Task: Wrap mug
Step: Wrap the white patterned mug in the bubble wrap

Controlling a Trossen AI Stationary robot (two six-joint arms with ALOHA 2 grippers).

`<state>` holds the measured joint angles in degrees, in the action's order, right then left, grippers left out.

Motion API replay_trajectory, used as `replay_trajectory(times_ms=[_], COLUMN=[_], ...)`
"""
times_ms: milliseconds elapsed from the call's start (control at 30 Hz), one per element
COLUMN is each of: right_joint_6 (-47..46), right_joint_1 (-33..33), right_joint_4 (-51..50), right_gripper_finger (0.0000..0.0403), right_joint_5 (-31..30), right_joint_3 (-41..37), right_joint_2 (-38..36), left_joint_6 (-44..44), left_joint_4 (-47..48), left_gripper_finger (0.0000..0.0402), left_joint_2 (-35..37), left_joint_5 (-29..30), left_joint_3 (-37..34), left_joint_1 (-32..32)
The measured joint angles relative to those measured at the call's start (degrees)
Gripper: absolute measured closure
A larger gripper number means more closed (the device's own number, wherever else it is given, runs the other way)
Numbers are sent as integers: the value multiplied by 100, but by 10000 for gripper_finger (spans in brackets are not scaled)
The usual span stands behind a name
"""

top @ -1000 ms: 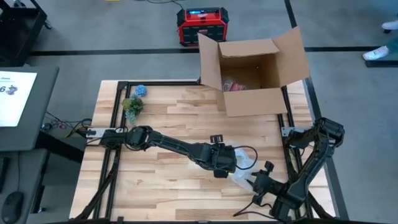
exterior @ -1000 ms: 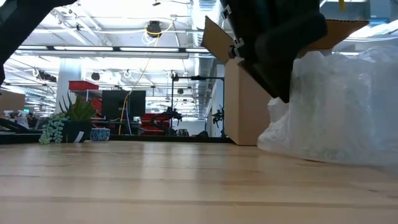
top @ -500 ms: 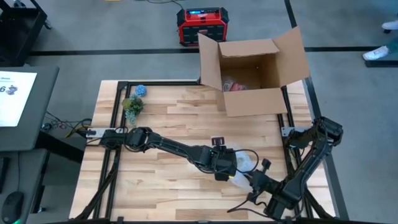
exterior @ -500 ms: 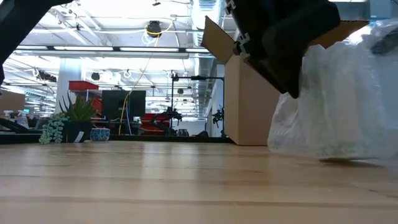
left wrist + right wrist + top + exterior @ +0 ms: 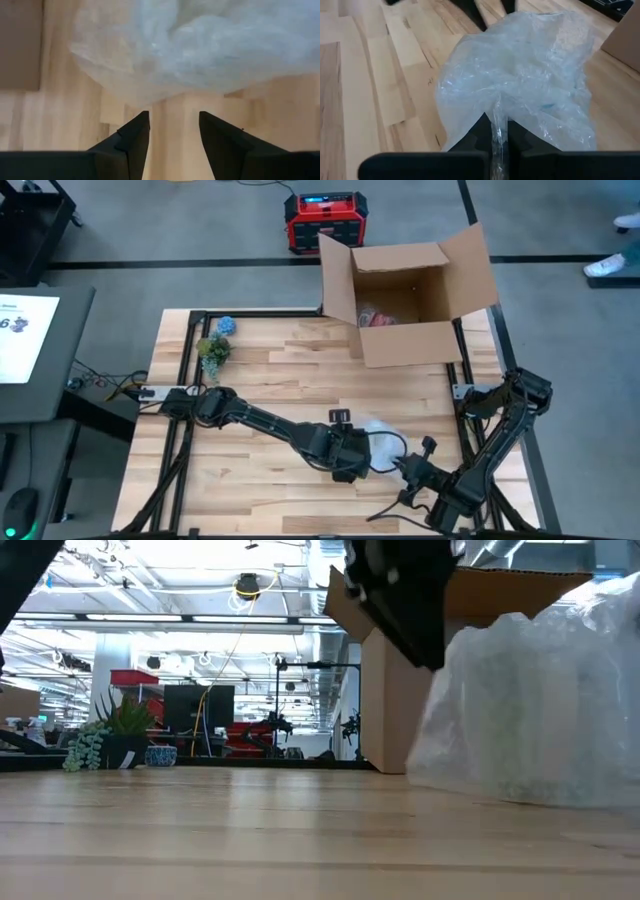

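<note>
Left gripper [image 5: 172,131] hangs released just beside the bubble-wrap bundle [image 5: 520,80]; right gripper [image 5: 496,136], on the bundle's other side, pinches its edge.

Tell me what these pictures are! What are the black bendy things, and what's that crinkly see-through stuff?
The black bendy things are two robot arms at a wooden table. One camera looks down from above, one sits low at table height, and one rides on each arm's wrist. The crinkly stuff is a bubble wrap bundle; the job is wrapping a mug, but no mug shows through it. The right gripper pinches an edge of the wrap between its shut fingers. The left gripper is open just beside the bundle, holding nothing. At the table's far edge stand an open cardboard box and a small plant.
</note>
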<state>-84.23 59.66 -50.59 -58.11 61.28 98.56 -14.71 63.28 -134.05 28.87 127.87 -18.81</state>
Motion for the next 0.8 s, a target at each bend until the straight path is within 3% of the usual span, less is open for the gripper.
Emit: replay_trajectory(times_ms=[133, 300, 533, 800], right_joint_6=[-119, -142, -138, -85], right_joint_1=[82, 108, 116, 107], right_joint_4=[-2, 11, 59, 42], right_gripper_finger=[403, 403, 403, 403], right_joint_5=[4, 13, 55, 10], right_joint_3=[0, 0, 0, 0], right_joint_2=[0, 0, 0, 0], left_joint_6=[227, 752, 1474, 1489], left_joint_4=[-239, -896, -1843, -2076], left_gripper_finger=[262, 308, 381, 400], left_joint_2=[-108, -110, -110, -109], left_joint_5=[251, 482, -639, -839], left_joint_3=[0, 0, 0, -28], left_joint_1=[162, 241, 244, 248])
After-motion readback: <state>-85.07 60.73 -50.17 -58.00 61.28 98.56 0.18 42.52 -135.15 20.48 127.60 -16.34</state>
